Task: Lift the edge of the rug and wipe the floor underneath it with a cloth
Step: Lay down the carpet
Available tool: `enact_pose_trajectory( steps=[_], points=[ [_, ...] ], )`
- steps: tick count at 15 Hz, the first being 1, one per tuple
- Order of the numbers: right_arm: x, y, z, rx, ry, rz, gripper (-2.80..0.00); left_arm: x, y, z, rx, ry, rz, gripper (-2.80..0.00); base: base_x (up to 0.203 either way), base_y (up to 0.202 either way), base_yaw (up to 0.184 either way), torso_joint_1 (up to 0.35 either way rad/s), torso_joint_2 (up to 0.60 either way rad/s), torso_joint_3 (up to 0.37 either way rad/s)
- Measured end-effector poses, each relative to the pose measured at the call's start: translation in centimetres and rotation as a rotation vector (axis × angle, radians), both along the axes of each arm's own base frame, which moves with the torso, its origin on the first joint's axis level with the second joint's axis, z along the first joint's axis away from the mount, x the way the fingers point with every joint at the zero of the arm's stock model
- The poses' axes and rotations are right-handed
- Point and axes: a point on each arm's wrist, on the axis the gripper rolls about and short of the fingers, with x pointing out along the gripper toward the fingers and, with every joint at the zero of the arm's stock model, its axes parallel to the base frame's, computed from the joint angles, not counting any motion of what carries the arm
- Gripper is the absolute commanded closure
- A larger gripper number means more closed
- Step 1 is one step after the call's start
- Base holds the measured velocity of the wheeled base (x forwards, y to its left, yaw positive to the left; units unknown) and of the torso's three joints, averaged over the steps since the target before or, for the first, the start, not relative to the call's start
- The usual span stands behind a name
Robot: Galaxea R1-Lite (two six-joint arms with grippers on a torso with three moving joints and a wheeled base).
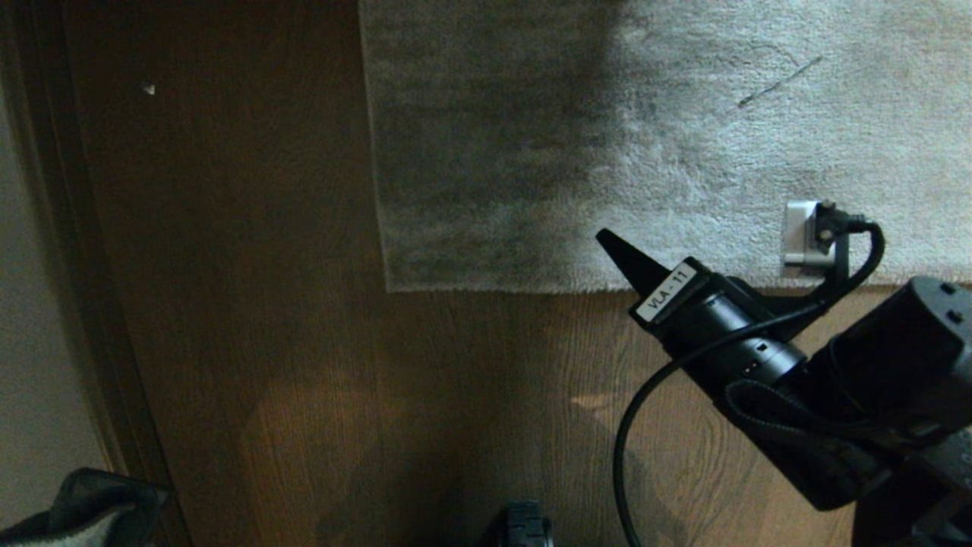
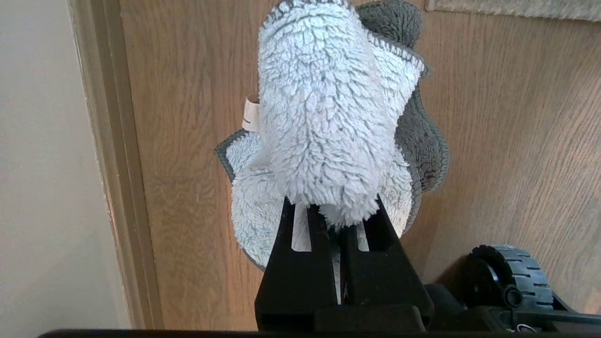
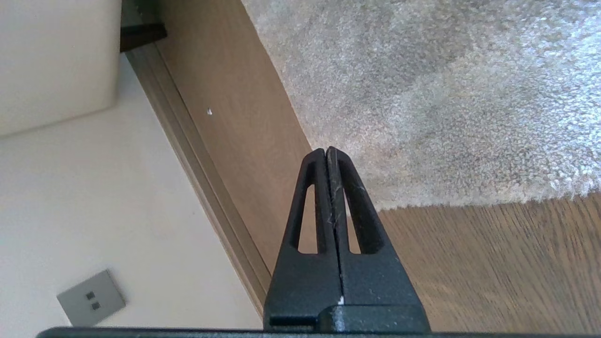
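The rug (image 1: 683, 137) runs off the head view's top and right edges; the cloth (image 1: 83, 509) is cropped at its lower-left corner.

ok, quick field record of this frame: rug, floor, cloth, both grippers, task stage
rug: light grey rug lies flat, near edge and corner down on the floor
floor: brown wood-grain floor, bare beside and in front of the rug
cloth: pale grey-blue cloth bunched, hanging from the left gripper above the floor
left gripper: left gripper shut on the cloth, low by the baseboard
right gripper: right gripper shut, empty, tip above the rug's near edge close to its corner
task stage: rug edge not yet lifted, no wiping yet
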Motion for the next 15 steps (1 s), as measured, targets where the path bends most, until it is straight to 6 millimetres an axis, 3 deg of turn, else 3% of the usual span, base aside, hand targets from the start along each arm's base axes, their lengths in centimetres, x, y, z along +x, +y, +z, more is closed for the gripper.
enact_pose_trajectory(
  steps=[15],
  points=[
    [0.22, 0.31, -0.45, -0.056, -0.021, 0.017, 0.00, 0.00, 0.00, 0.00, 0.000, 0.000, 0.000, 0.00, 0.000, 0.000, 0.000, 0.000, 0.00, 0.000]
  ],
)
